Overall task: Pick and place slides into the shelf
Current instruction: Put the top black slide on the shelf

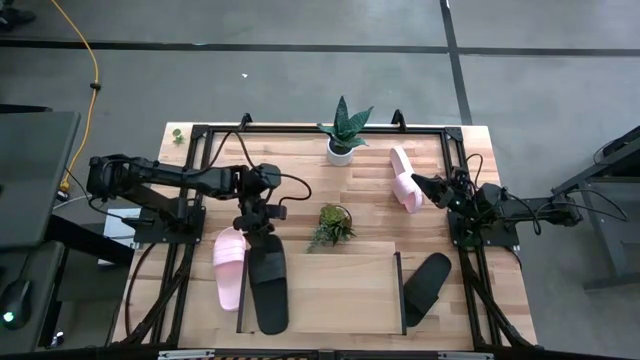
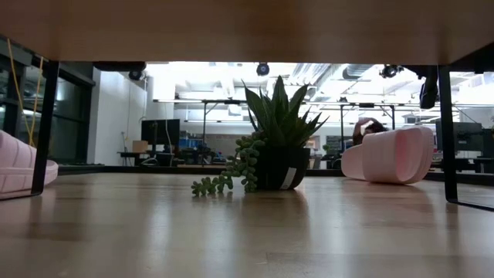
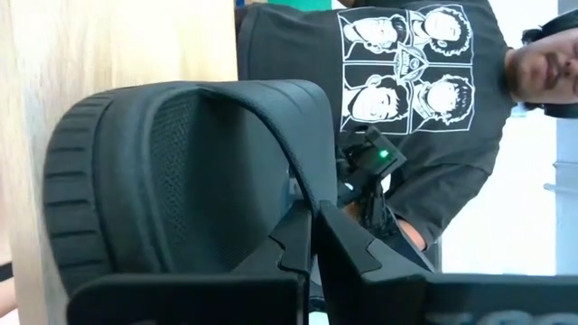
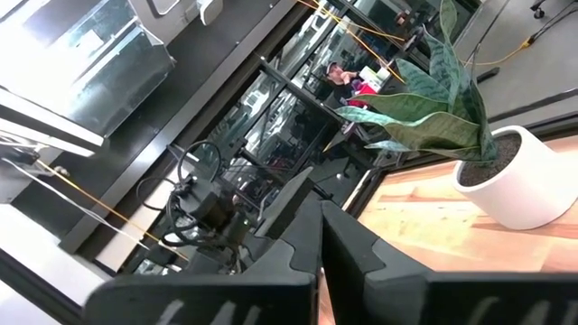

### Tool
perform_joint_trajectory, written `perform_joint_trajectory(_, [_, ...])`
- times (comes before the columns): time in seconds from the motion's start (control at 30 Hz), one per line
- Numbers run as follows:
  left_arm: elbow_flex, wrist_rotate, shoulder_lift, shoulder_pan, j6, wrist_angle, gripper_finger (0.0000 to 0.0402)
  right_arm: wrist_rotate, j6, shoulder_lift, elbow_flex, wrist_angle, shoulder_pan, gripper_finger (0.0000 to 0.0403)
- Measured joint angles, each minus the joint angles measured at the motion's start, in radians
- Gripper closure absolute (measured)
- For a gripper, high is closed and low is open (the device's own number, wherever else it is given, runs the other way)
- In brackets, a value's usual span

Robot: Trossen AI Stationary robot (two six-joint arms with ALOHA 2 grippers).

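Note:
A black slide (image 1: 269, 288) lies lengthwise on the left part of the shelf (image 1: 330, 290), a light-wood board with black side panels. My left gripper (image 1: 256, 228) stands over its far end, shut on its strap (image 3: 181, 162). A pink slide (image 1: 230, 266) lies on the table just left of the shelf. A second black slide (image 1: 427, 284) leans over the shelf's right panel. A second pink slide (image 1: 404, 178) lies far right, on its side in the low view (image 2: 394, 154). My right gripper (image 1: 417, 181) is shut just right of it, with nothing between its fingers (image 4: 318, 230). My left gripper (image 3: 313, 239) pinches the rim of the black slide's ribbed strap (image 3: 302, 185) between its two fingers. It comes from above, pointing nearly level. The slide stretches from the fingers toward the near edge, along the shelf board; I cannot tell whether its sole is lifted.
A spiky plant in a white pot (image 1: 342, 135) stands at the far middle. A small trailing plant (image 1: 333, 224) stands just beyond the shelf's far edge. A black frame (image 1: 200, 150) borders the table. A person in a printed dark shirt (image 3: 406, 81) stands beyond the near edge.

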Motion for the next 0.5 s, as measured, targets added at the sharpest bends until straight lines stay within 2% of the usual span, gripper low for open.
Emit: perform_joint_trajectory(0.5, [0.000, -0.004, 0.043, 0.000, -0.011, 0.008, 0.0402, -0.012, 0.002, 0.000, 0.000, -0.005, 0.000, 0.0402])
